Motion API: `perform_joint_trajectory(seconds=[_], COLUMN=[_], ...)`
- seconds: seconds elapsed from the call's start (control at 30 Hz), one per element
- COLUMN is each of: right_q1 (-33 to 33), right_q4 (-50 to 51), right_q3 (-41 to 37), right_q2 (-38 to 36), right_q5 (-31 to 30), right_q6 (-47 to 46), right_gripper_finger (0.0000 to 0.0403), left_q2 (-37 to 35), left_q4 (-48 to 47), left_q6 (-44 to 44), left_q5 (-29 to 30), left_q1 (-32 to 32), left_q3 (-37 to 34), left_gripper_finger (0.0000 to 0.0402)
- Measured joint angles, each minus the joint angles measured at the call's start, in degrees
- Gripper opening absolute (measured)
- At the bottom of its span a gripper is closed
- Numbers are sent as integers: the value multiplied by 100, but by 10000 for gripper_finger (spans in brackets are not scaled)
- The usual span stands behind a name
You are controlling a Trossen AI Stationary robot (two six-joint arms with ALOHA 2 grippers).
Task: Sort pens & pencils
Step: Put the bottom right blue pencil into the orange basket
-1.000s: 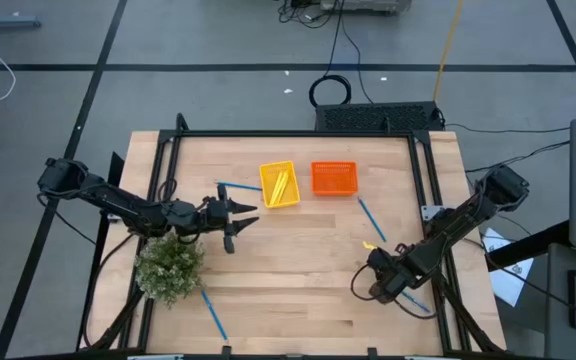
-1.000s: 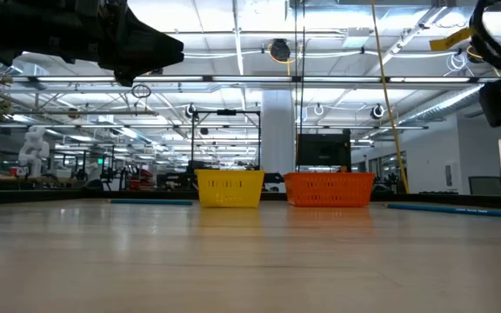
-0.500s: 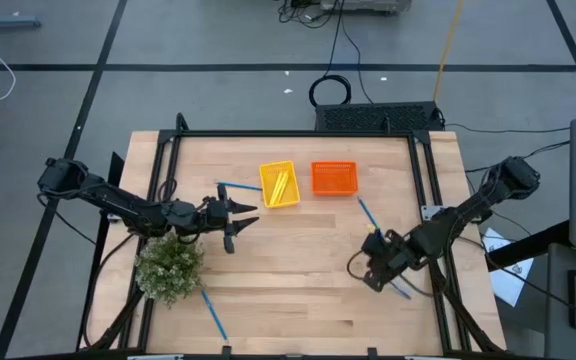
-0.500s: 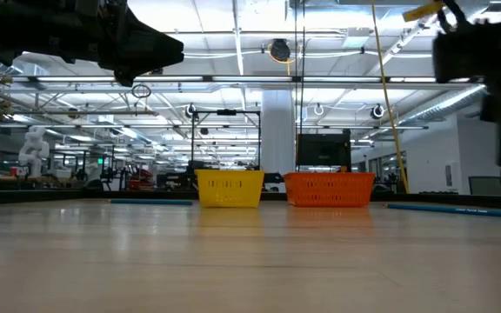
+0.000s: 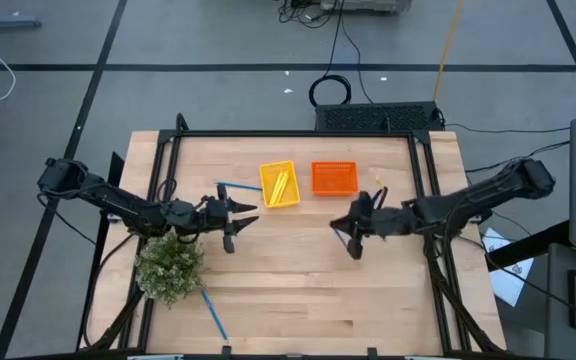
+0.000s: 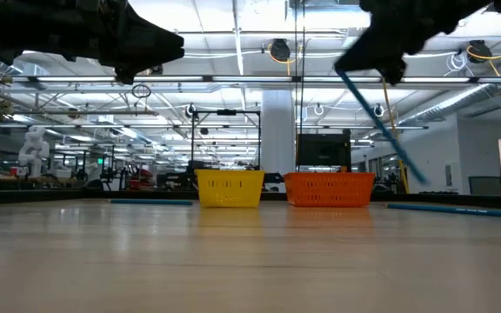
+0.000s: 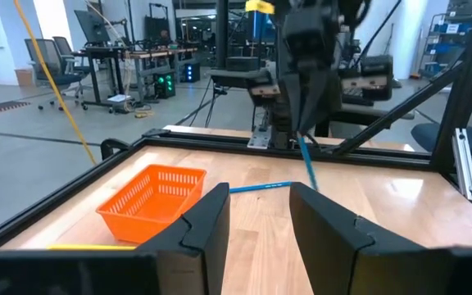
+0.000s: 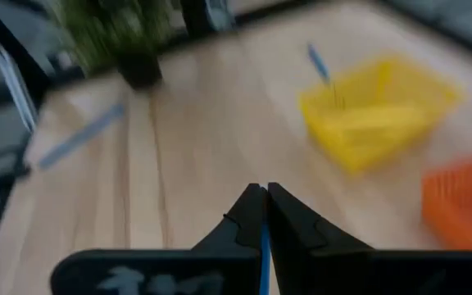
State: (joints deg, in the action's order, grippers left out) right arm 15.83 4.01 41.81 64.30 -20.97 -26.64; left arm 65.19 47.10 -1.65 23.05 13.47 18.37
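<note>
My right gripper (image 5: pixel 354 232) hovers over the table's middle, below the orange tray (image 5: pixel 333 178), shut on a blue pen (image 6: pixel 385 130). My left gripper (image 5: pixel 236 215) waits open, left of the yellow tray (image 5: pixel 279 184), which holds yellow pencils (image 5: pixel 281 183). One blue pen (image 5: pixel 230 187) lies flat beside the yellow tray. Another (image 5: pixel 213 314) lies near the plant. A third (image 7: pixel 260 188) lies past the orange tray (image 7: pixel 150 197). My right gripper pinches the blue pen between its two shut fingers (image 8: pixel 248 215), on the pen's upper end (image 6: pixel 352 84). The pen hangs slanting down below the fingers, lifted clear of the table, with its free end (image 6: pixel 420 178) lowest.
A potted plant (image 5: pixel 169 264) stands at the near left, just below my left arm. A black frame (image 5: pixel 298 133) runs around the table's edges. Bare wood lies between the two grippers and along the near side.
My right gripper has swung from the table's near right toward the middle and far side, stretching out level. It stays shut and carries the blue pen, now hanging high above the table. My left arm has kept still.
</note>
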Motion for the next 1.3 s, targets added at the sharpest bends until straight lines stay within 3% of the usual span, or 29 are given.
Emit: perform_joint_trajectory(seconds=[0.27, 0.4, 0.57, 1.0, 1.13, 1.2, 1.3], right_q1=[-306, -329, -388, -377, -615, -828, -1188], right_q4=[-3147, -3956, -3872, -3844, -3844, -3534, -2229], right_q3=[-896, -1334, -1387, -1391, -1133, -756, -4], right_q2=[51, 24, -18, -18, -16, -20, -9], right_q5=[233, 323, 322, 328, 305, 297, 281], right_q6=[1220, 1471, 1380, 1419, 1988, 2264, 2633], right_gripper_finger=[0, 0, 0, 0, 0, 0, 0], left_q2=[141, 338, 643, 734, 734, 734, 732], left_q4=[627, 692, 681, 551, 580, 612, 624], left_q6=[-15, -13, -48, -24, 25, 100, 160], left_q5=[-54, -146, -636, -647, -647, -647, -647], left_q1=[0, -23, -174, -199, -199, -199, -199], left_q3=[2, 71, 317, 382, 381, 380, 380], left_gripper_finger=[134, 134, 134, 134, 134, 134, 134])
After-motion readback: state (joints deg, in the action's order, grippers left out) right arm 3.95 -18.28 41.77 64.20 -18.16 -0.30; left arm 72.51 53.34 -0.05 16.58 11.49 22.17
